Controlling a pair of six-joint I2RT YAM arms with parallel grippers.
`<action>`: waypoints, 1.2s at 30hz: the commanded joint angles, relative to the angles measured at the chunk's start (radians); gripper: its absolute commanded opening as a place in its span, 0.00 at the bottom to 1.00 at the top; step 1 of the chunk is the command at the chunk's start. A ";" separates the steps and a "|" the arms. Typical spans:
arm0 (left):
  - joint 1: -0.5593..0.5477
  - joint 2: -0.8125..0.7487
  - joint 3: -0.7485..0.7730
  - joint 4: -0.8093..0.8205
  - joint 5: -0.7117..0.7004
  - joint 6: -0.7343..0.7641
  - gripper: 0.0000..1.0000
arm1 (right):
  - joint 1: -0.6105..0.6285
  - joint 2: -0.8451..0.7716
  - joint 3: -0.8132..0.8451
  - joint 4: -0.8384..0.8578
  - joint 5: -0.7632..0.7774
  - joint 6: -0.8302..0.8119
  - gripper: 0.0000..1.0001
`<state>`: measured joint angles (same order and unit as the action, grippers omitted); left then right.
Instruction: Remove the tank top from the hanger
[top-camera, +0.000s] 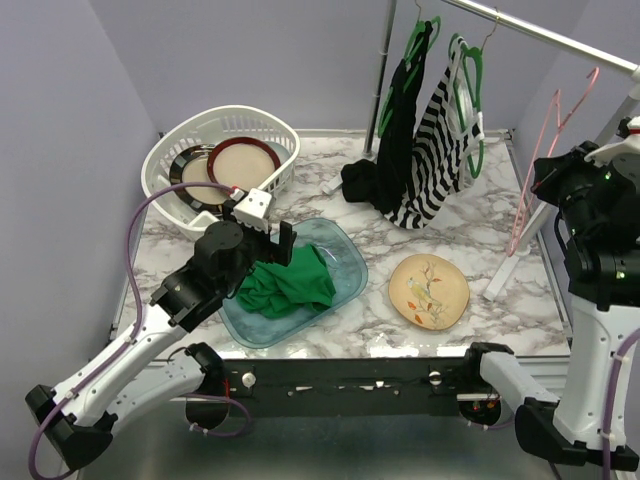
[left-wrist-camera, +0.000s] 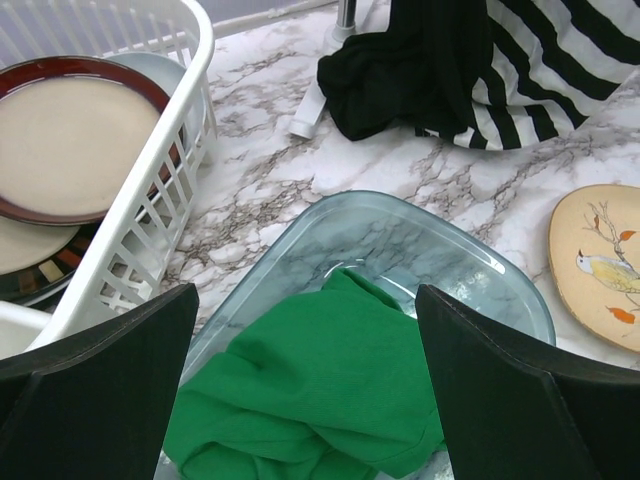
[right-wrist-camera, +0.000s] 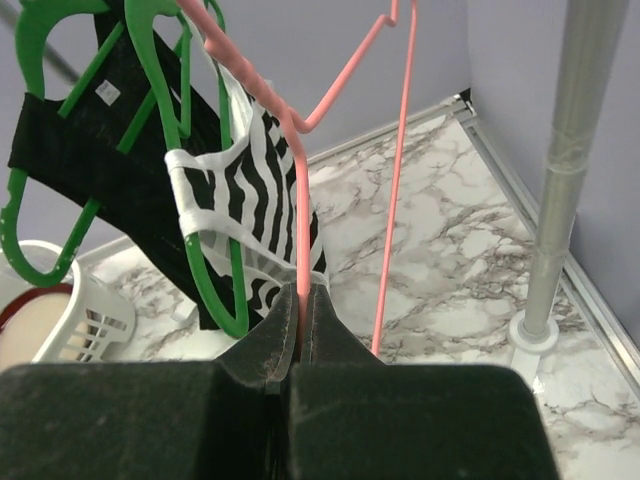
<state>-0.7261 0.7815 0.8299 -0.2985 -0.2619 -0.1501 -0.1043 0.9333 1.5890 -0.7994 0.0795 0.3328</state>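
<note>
Two arms, mine, at the near edge of a marble-pattern table (top-camera: 325, 180), boxed in by plain lilac walls (top-camera: 250, 60) at back and sides. My left gripper (left-wrist-camera: 305, 295) is released, jaws wide, hovering over a glass dish (left-wrist-camera: 440, 240) near the near-left corner. The green top (top-camera: 290, 282) lies crumpled in that dish, off any hanger, filling its near half; the far half of the dish is bare glass. My right gripper (right-wrist-camera: 300, 300) is clenched on the wire of a bare pink hanger (right-wrist-camera: 295, 200), held up over the right edge. A metal rail (top-camera: 540, 35) runs above the far-right corner. Its upright pole (right-wrist-camera: 565, 170) stands on a round foot by the right edge.

Green hangers (top-camera: 415, 40) hang on the rail. They carry a black garment (top-camera: 395, 150) and a striped one (top-camera: 435, 150), both trailing onto the marble near the far edge. White basket (top-camera: 220, 118) in the far-left corner, plates (top-camera: 243, 163) inside. Bird plate (top-camera: 429, 290) lies flat near the near edge, just right of the dish, apart from it.
</note>
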 joint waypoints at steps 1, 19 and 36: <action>0.004 -0.036 -0.009 0.029 -0.014 0.001 0.99 | 0.003 0.074 0.026 0.140 -0.046 -0.026 0.01; 0.002 -0.039 0.002 0.015 0.024 -0.006 0.99 | 0.005 0.289 0.143 0.249 0.031 -0.032 0.01; 0.004 -0.034 0.000 0.010 0.013 -0.006 0.99 | 0.002 0.288 0.103 0.201 0.146 -0.024 0.07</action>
<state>-0.7261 0.7509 0.8276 -0.2928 -0.2531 -0.1513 -0.1040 1.2327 1.6932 -0.5800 0.1696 0.3130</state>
